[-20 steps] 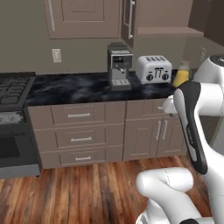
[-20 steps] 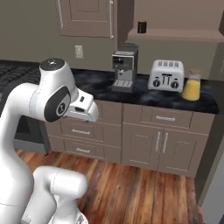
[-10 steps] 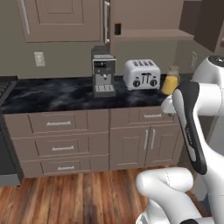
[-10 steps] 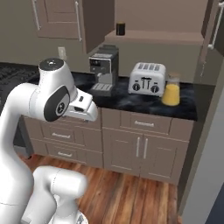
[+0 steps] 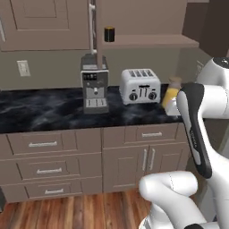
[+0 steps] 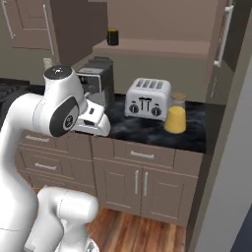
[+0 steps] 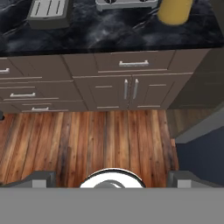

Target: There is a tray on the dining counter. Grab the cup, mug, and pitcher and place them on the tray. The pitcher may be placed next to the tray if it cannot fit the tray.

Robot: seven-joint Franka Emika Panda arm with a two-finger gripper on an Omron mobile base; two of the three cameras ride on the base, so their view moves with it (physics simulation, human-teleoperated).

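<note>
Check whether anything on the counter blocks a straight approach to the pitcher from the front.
Nothing visible does. The pitcher stands on the black counter to the right of the toaster, apart from it, with bare countertop between it and the front edge.

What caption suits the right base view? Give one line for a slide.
White robot arm faces a black marble counter holding a clear glass pitcher of orange liquid, silver toaster and grey coffee machine.

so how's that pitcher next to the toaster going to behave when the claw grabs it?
The pitcher looks like smooth clear glass, so probably slippery and breakable. It is mostly full of orange liquid, so likely heavy for its size and prone to slosh if tilted. It stands taller than wide beside the toaster on the counter, so a high push could tip it.
</note>
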